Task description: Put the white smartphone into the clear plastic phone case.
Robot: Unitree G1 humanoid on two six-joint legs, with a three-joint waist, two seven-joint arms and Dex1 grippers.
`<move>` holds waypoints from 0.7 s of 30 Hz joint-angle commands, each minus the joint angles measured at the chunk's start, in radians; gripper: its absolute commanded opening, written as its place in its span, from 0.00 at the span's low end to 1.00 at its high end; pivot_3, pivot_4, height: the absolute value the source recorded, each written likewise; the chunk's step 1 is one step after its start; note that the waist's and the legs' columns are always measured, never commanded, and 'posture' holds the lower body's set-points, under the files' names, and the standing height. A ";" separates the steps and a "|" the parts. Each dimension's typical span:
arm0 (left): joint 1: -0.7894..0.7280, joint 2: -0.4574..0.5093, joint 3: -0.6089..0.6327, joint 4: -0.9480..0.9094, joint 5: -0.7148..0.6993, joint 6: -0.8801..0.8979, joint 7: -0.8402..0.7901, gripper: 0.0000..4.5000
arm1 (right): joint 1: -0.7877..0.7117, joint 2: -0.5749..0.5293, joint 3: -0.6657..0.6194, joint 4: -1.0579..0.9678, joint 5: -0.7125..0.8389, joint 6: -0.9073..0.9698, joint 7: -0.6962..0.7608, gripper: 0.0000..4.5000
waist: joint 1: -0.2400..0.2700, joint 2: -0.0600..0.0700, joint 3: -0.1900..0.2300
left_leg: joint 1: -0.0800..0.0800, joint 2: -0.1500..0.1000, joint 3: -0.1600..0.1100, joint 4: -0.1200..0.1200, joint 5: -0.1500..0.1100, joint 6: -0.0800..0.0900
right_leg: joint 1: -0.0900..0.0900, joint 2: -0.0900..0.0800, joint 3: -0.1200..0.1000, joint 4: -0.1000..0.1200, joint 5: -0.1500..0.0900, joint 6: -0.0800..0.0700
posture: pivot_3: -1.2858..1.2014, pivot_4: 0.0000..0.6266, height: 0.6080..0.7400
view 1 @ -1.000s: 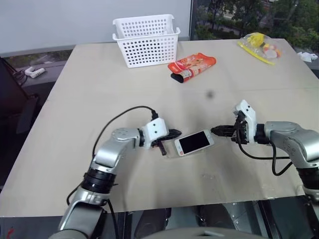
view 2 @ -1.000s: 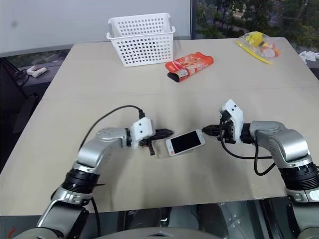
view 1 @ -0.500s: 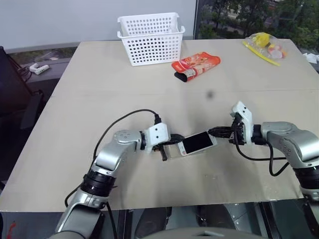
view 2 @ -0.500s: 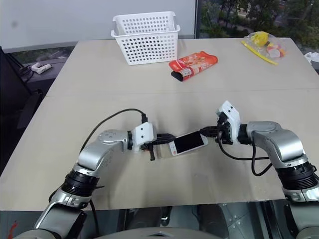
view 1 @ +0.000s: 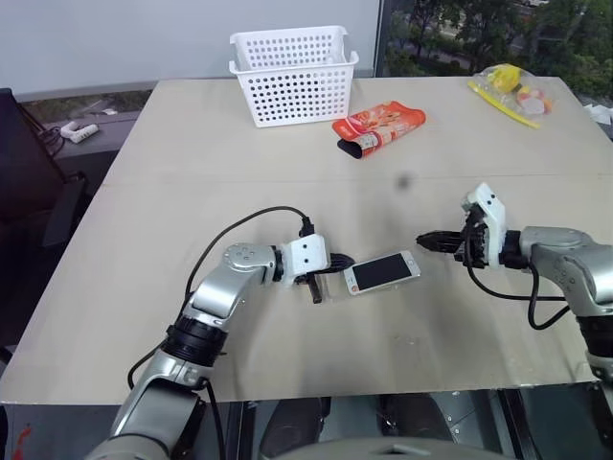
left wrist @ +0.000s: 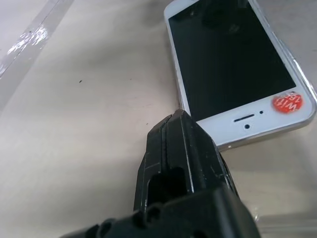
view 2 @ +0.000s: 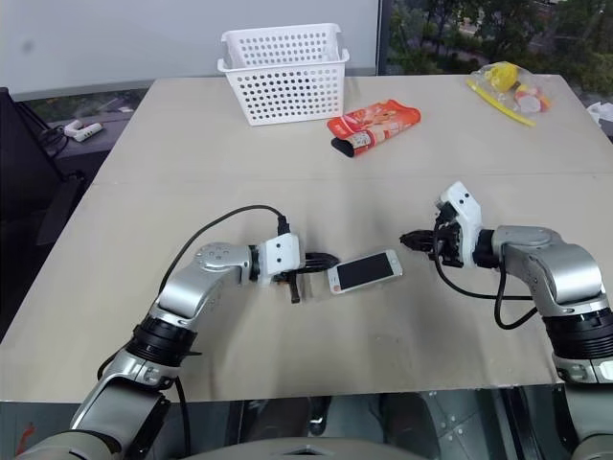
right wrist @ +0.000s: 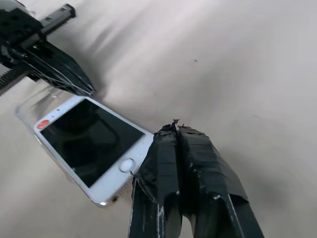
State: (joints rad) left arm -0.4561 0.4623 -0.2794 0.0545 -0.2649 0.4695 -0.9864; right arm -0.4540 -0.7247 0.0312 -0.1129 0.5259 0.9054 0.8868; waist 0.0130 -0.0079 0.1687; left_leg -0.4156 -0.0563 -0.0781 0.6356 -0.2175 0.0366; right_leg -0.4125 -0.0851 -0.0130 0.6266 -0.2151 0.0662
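Note:
The white smartphone [view 1: 382, 272] lies screen up on the table, in front of me near the middle, with a red sticker at its left end [left wrist: 289, 103]. The clear plastic phone case [right wrist: 33, 106] lies under and around the phone's left end, and its thin rim sticks out there. My left gripper [view 1: 345, 261] is shut, its tip [left wrist: 179, 115] right at the phone's left end over the case. My right gripper [view 1: 421, 240] is shut too and hovers a little off the phone's right end, its taped fingers [right wrist: 174, 130] near the home button.
A white perforated basket [view 1: 295, 77] stands at the back of the table. A red snack pouch [view 1: 378, 126] lies to its right, and a yellow bag [view 1: 506, 88] sits at the back right corner. The table's front edge [view 1: 306, 398] is close below my arms.
My right gripper has drawn back to the right, off the phone's right end that it touched before. The left gripper stays at the phone's left end.

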 commanded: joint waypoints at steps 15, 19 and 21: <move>0.018 0.024 0.215 -0.180 -0.175 0.153 0.051 0.00 | 0.027 -0.078 0.026 0.006 -0.052 -0.011 0.049 0.02 | -0.010 0.000 0.000 | -0.001 0.000 0.000 0.001 0.000 0.000 | 0.000 0.001 0.001 0.001 0.000 0.000 | 0.52 0.24 1.00; 0.096 0.145 0.185 -0.157 -0.118 0.175 0.035 0.00 | 0.030 -0.077 0.042 -0.006 -0.049 -0.003 0.061 0.02 | -0.026 0.000 0.000 | 0.000 0.002 0.001 0.001 0.000 0.000 | -0.001 0.003 0.002 0.002 0.000 0.000 | 0.52 0.24 1.00; 0.125 0.182 0.155 -0.158 -0.108 0.196 0.019 0.00 | 0.030 -0.073 0.055 -0.015 -0.049 0.004 0.063 0.02 | -0.025 0.000 0.000 | 0.000 0.002 0.001 0.001 0.000 0.000 | -0.001 0.004 0.003 0.002 0.000 0.000 | 0.52 0.24 1.00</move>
State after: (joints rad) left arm -0.3356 0.6308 -0.1031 -0.0820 -0.3749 0.6534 -0.9458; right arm -0.4164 -0.7905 0.0803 -0.0832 0.4742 0.9082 0.9345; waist -0.0119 -0.0076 0.1692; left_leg -0.4154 -0.0546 -0.0767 0.6368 -0.2174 0.0366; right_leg -0.4130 -0.0815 -0.0105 0.6282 -0.2150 0.0661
